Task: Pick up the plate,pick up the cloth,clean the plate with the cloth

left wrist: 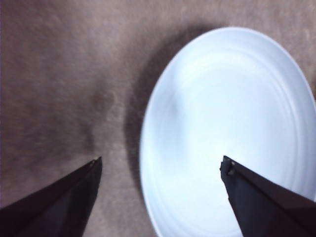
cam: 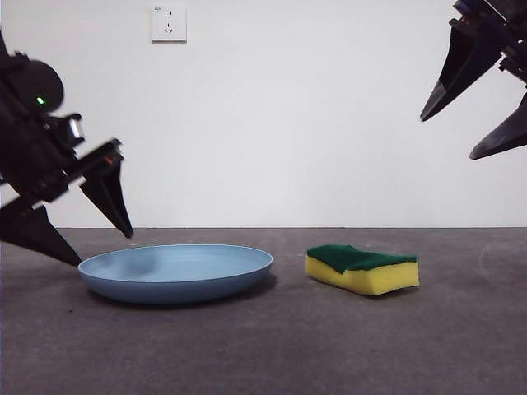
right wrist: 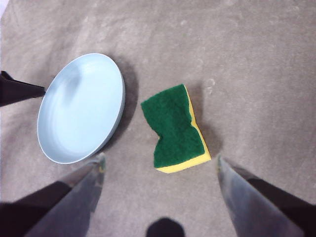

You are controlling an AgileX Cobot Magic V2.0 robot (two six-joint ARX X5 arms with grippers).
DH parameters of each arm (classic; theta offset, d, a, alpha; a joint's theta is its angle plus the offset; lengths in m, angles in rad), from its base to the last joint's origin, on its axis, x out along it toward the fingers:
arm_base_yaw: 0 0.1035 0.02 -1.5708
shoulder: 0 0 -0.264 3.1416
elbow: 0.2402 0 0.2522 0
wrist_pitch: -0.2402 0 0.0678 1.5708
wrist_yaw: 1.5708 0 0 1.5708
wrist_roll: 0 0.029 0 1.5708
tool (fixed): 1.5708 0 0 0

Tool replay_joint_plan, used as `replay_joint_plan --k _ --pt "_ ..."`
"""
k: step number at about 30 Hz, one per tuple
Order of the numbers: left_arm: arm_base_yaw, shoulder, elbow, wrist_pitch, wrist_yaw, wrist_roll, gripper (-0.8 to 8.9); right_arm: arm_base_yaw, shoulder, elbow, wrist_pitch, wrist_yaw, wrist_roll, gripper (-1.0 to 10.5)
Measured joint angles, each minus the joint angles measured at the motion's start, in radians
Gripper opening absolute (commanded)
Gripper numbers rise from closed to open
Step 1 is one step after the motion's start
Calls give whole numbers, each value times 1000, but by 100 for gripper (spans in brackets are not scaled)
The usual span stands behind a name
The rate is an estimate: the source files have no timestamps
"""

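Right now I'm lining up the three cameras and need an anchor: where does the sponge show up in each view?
Front view: the sponge lies flat on the table right of centre, apart from the plate.
Left wrist view: not in it; only the plate and that gripper's open jaws.
Right wrist view: the sponge is near centre, green side up, beside the plate.
Shared landmark: the plate, seen in all three.

Wall [cam: 329, 123] — plain white, evenly lit; white socket [cam: 169, 23] mounted high. Desk [cam: 272, 346] below socket — dark grey, matte, faintly mottled.
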Motion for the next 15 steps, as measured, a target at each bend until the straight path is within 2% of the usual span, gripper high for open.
replay_joint_plan --k 2,6,8,11,15 --pt "-16 23 0 11 -9 -5 340 0 0 0 0 0 0 378" --pt "-43 46 0 26 -57 -9 331 0 0 0 0 0 0 378" --pt "-52 47 1 35 -74 -9 236 0 0 0 0 0 0 378" --pt "-60 47 1 40 -93 -9 -1 0 0 0 0 0 0 378" --pt "-62 47 1 43 -103 -2 -8 0 0 0 0 0 0 378"
